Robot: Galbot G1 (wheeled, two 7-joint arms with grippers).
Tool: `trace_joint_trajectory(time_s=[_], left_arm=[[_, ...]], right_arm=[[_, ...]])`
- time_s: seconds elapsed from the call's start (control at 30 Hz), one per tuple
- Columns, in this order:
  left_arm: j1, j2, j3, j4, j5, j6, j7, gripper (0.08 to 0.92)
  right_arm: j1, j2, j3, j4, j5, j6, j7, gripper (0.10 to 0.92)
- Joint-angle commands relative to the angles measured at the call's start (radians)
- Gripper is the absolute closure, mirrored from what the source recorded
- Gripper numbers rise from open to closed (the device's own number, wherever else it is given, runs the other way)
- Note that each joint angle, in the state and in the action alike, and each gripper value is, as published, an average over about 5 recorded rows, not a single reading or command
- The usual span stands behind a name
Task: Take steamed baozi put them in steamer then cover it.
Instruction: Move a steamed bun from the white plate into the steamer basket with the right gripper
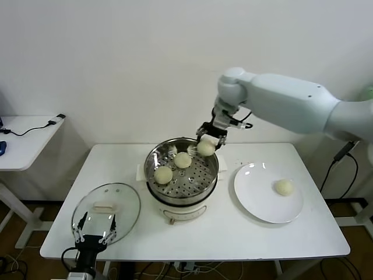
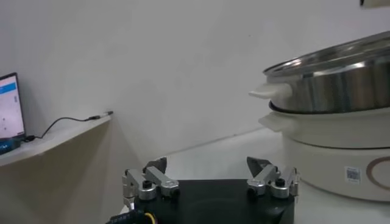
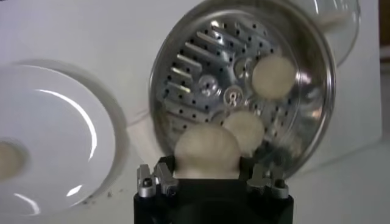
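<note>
The steel steamer sits on its cream base mid-table and holds two baozi, one at its left and one behind it. My right gripper is shut on a third baozi over the steamer's back right rim; in the right wrist view this baozi sits between the jaws above the tray. A fourth baozi lies on the white plate. The glass cover lies flat at the front left. My left gripper is open and empty at the cover's near edge.
A white side table with a cable stands to the left. In the left wrist view the steamer rises at the right and a screen shows far left.
</note>
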State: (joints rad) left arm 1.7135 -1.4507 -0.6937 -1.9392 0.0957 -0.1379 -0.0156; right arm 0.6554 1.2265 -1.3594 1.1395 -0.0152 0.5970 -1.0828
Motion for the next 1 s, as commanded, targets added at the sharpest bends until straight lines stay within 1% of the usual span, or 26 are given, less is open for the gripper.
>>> trace_joint_trajectory(time_s=[0.03, 0.7, 0.8, 0.93, 1.0], left_arm=[[0.003, 0.006, -0.003, 0.010, -0.007, -0.004, -0.001, 0.177], [-0.007, 0.006, -0.001, 0.029, -0.017, -0.001, -0.001, 0.177], [-0.007, 0.005, 0.000, 0.030, -0.017, -0.001, -0.001, 0.177], [-0.008, 0.005, 0.003, 0.032, -0.017, -0.002, -0.001, 0.177], [-0.008, 0.005, 0.004, 0.033, -0.017, -0.002, -0.001, 0.177]], right_arm=[[-0.099, 0.120, -0.010, 0.013, -0.098, 0.100, 0.027, 0.347], [-0.153, 0.133, -0.020, 0.016, -0.090, 0.112, 0.034, 0.337], [-0.150, 0.133, -0.017, 0.017, -0.090, 0.115, 0.024, 0.314], [-0.150, 0.132, -0.006, 0.015, -0.090, 0.115, 0.003, 0.231], [-0.148, 0.130, 0.001, 0.017, -0.089, 0.119, 0.000, 0.212]])
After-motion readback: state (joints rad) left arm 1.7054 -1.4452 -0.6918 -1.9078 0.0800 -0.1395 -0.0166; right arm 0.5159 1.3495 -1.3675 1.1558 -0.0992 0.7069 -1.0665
